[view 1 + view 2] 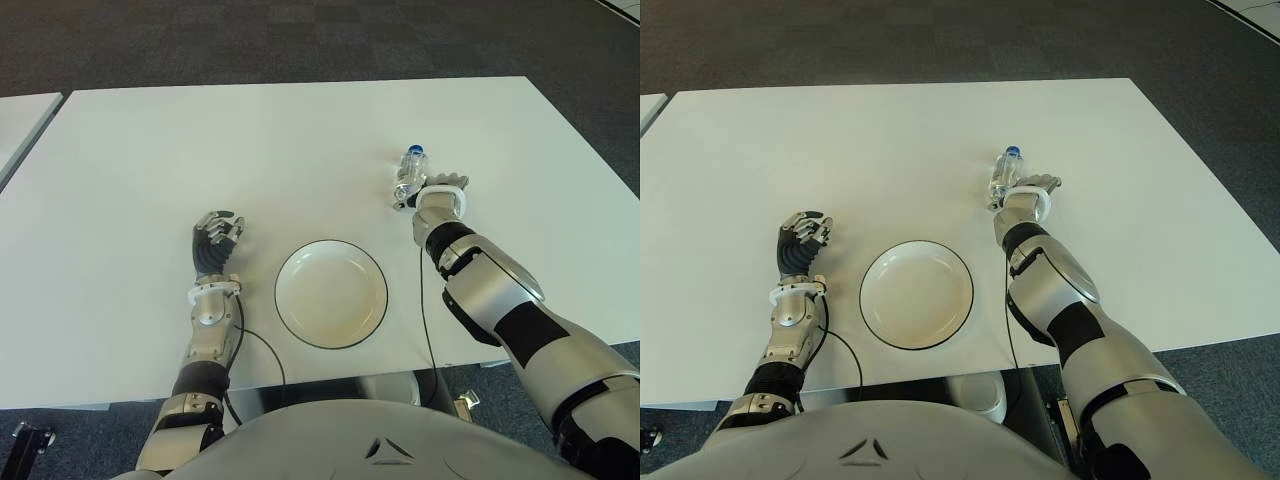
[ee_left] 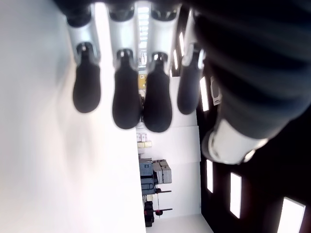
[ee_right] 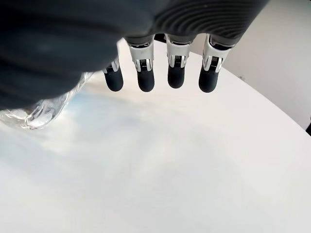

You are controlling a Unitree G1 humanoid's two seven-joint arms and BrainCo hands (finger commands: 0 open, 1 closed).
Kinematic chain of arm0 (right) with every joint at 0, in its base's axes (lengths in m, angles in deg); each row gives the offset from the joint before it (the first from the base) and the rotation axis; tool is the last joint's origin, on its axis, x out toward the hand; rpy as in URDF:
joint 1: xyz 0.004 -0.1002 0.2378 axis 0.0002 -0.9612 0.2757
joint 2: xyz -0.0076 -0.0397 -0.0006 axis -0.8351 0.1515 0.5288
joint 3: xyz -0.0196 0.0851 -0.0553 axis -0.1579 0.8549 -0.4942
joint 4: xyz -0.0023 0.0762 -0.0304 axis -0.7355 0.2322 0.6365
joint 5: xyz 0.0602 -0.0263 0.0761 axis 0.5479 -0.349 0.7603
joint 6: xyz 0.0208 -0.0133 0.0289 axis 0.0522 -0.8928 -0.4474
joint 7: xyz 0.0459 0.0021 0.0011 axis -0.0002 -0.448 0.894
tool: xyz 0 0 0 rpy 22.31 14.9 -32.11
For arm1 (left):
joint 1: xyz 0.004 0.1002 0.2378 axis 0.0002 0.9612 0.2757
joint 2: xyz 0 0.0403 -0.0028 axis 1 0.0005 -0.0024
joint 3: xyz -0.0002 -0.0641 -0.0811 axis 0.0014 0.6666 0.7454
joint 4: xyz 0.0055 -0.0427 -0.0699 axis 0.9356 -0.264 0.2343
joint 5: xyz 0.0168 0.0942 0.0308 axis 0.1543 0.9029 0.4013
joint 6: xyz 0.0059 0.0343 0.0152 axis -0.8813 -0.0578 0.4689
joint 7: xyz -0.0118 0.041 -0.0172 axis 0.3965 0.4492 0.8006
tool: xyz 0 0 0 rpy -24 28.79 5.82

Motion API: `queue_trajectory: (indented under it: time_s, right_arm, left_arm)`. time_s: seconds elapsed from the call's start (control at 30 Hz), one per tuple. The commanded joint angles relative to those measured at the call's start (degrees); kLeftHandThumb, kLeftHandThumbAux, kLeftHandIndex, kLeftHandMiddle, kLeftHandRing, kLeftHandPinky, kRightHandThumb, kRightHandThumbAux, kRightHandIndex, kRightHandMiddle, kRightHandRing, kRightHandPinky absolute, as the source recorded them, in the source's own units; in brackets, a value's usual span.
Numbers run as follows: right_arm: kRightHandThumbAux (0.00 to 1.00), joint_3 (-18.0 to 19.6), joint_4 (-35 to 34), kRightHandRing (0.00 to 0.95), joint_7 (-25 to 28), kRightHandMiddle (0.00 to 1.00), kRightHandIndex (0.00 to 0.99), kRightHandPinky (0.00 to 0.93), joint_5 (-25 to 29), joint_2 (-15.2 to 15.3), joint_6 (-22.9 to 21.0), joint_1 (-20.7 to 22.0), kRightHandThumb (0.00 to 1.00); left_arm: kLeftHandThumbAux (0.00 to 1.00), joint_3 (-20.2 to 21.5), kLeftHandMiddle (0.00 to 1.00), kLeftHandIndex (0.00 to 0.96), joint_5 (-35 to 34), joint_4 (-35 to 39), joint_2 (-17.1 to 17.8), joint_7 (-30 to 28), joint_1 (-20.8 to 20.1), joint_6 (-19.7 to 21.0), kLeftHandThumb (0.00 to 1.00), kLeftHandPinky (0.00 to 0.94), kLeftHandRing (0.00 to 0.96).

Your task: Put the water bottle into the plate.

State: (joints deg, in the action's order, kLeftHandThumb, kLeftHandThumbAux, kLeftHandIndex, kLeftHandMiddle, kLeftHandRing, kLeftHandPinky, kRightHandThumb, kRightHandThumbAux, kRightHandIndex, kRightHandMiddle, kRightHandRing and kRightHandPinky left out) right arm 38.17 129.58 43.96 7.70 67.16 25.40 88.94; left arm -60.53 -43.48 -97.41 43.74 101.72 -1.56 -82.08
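1. Right hand [image 1: 441, 192] sits just beside the water bottle [image 1: 409, 175], fingers [image 3: 175, 73] extended and spread, gripping nothing; the bottle shows at the thumb side in the right wrist view.
2. Water bottle lies on the table [image 1: 300, 140], blue cap pointing away from the robot, beyond and to the right of the plate [image 1: 331, 293].
3. Left hand [image 1: 214, 243] shows left of the plate, fingers loosely curled, empty.
4. Black cable [image 1: 262, 350] runs near the plate's left rim.
5. White table; dark carpet [image 1: 300, 40] beyond it.
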Motion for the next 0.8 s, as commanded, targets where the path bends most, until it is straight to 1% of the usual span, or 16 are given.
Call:
queue_trajectory:
  time_s: [0.03,0.17,0.3,0.37,0.43,0.5,0.63,0.7,0.8]
  right_arm:
    - [0.494,-0.05,0.97,0.000,1.39,0.000,0.000,0.000,-0.22,2.05,1.08,0.12,0.307]
    - [0.482,0.66,0.86,0.000,1.60,0.000,0.000,0.000,0.31,3.08,0.20,1.79,0.321]
    - [0.469,3.11,0.68,0.000,1.08,0.000,0.000,0.005,2.21,3.12,-1.10,2.64,0.328]
    - [0.466,4.78,0.56,0.000,1.81,0.000,0.000,0.008,3.59,3.03,-1.10,3.36,0.334]
    - [0.464,5.76,0.33,0.000,4.25,0.000,0.000,0.005,4.30,2.76,-1.32,5.94,0.347]
    - [0.458,6.11,0.18,0.000,5.79,0.000,0.000,0.002,4.54,2.59,-1.37,7.66,0.372]
    - [0.439,7.35,0.08,0.000,6.19,0.000,0.000,0.000,5.27,5.15,4.11,8.52,0.420]
    - [0.431,6.93,0.16,0.000,6.91,0.000,0.000,0.000,4.68,5.93,5.73,9.40,0.429]
    - [0.419,6.21,0.29,0.000,7.79,0.000,0.000,0.000,3.87,6.27,7.13,10.20,0.419]
  left_arm:
    - [0.712,0.44,0.683,0.436,-0.77,-0.33,0.31,-0.99,0.81,1.31,0.708,0.637,0.662]
    - [0.711,0.60,0.683,0.436,-0.94,-0.88,0.53,-1.01,0.73,1.09,0.708,0.637,0.662]
    - [0.712,0.62,0.684,0.436,-1.03,-1.20,0.71,-1.12,0.61,0.97,0.708,0.638,0.663]
    - [0.712,0.54,0.685,0.436,-0.98,-1.61,0.81,-1.19,0.44,0.68,0.708,0.640,0.665]
    - [0.712,0.42,0.687,0.436,-0.88,-1.83,0.87,-1.20,0.34,0.54,0.708,0.642,0.667]
    - [0.712,0.40,0.688,0.436,-0.94,-1.93,0.98,-1.28,0.29,0.52,0.707,0.641,0.667]
    - [0.712,0.36,0.689,0.436,-1.20,-1.97,0.99,-1.60,0.18,0.84,0.707,0.642,0.669]
    - [0.712,0.39,0.690,0.435,-1.33,-1.95,0.97,-1.70,0.12,0.89,0.707,0.643,0.669]
    - [0.712,0.40,0.691,0.436,-1.32,-1.88,1.01,-1.60,0.05,0.95,0.707,0.641,0.669]
